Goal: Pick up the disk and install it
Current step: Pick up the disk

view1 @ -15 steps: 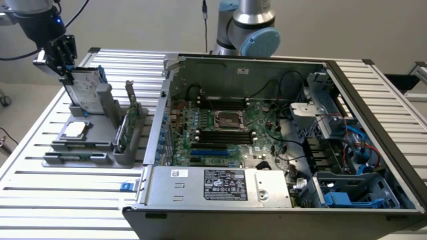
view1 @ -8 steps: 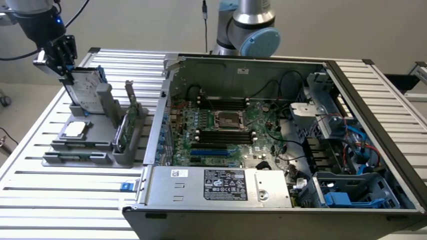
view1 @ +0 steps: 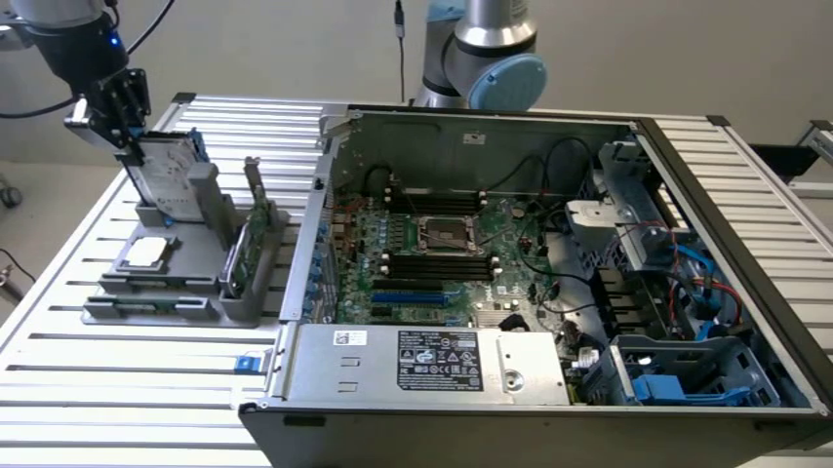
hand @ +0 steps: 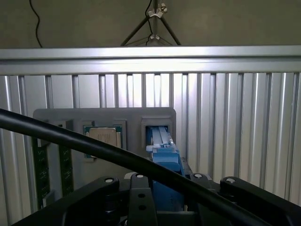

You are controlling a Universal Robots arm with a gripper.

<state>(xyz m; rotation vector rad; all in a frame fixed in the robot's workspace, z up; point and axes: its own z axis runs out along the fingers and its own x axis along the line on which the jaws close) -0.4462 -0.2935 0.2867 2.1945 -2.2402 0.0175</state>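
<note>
Closest in, the big open grey metal computer case [view1: 521, 127] sits on the slatted aluminium tabletop [view1: 131, 429]. Toward the exterior view's left stands the grey plastic parts holder [view1: 156, 292]. Upright in the slot at its far end is the flat silver-grey metal disk with blue plastic rails [view1: 167, 168]. The black hand [view1: 131, 136] sits at the disk's top edge; whether it is clamped on, I cannot tell. A weak or off-centre hold could let the disk tilt and jam in the slot, or slip free. The thin black cable [hand: 94, 146] running beside the hand could snag.

Disk [view1: 164, 166] silver metal, blue plastic rails; holder [view1: 182, 297] matt grey; table [view1: 131, 375] ribbed metal.
</note>
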